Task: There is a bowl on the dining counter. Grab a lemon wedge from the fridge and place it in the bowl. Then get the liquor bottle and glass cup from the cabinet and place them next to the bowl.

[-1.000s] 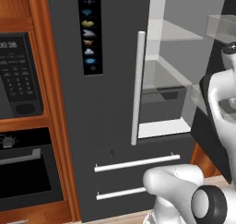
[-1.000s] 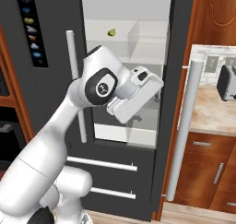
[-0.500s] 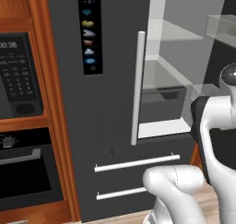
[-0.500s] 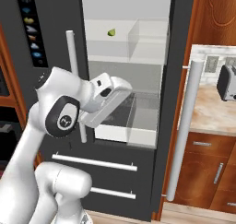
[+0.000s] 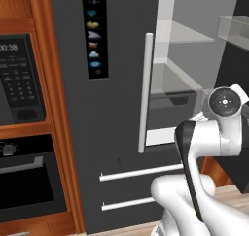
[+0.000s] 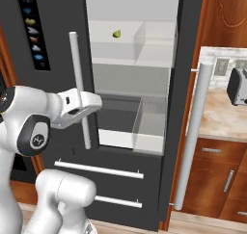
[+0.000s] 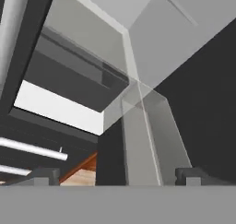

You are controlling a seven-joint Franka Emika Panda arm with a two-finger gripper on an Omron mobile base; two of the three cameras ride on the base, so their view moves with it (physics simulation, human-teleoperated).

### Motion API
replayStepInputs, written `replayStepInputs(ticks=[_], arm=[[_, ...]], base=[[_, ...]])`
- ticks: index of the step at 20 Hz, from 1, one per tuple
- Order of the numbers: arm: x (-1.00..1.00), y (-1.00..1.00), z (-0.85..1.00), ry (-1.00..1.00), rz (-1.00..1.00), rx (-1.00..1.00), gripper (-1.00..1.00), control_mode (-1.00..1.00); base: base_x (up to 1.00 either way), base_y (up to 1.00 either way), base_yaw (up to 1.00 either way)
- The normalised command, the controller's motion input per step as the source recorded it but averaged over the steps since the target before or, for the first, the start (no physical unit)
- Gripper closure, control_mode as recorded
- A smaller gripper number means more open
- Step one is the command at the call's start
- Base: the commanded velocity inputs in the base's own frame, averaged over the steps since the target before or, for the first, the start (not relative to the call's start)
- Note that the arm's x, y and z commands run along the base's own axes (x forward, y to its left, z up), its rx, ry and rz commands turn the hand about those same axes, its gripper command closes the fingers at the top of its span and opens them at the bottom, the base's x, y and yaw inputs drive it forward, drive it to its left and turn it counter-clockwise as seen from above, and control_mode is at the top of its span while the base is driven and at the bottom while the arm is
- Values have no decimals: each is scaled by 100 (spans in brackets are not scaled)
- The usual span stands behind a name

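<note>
The dark grey fridge point(image 6: 53, 31) stands with its right door point(image 6: 190, 84) swung open and its left door point(image 5: 116, 84) closed. A small yellow-green lemon wedge point(image 6: 116, 33) lies on the upper white shelf inside. My gripper point(image 6: 98, 103) hovers low in front of the opening, beside the left door's pale bar handle point(image 6: 79, 88) and well below the wedge. In the hand view my gripper point(image 7: 117, 176) is open with nothing between its fingertips point(image 7: 44, 174), and it looks up at a clear bin point(image 7: 138, 121). The bowl, dining counter, liquor bottle, glass cup and cabinet are out of view.
A dark grey drawer point(image 6: 144, 122) sits in the lower fridge compartment, with two drawer handles point(image 6: 99, 170) below it. The open door's long handle point(image 6: 193, 136) juts out at right. Beyond it a toaster point(image 6: 237, 86) stands on a wall counter. A microwave point(image 5: 19, 79) and black oven point(image 5: 24, 177) flank the left.
The arm has folded down and swung left. My hand dropped from mid-height in front of the fridge opening to beside the closed door's handle. The jaws stayed open and the base has not moved.
</note>
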Motion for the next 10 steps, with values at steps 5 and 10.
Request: replayStepInputs(ticks=[5,10], arm=[[33,100,34,0,4,40,-100,-100],[66,98,27,0,1,40,-100,-100]], base=[[0,0,0],[0,0,0]])
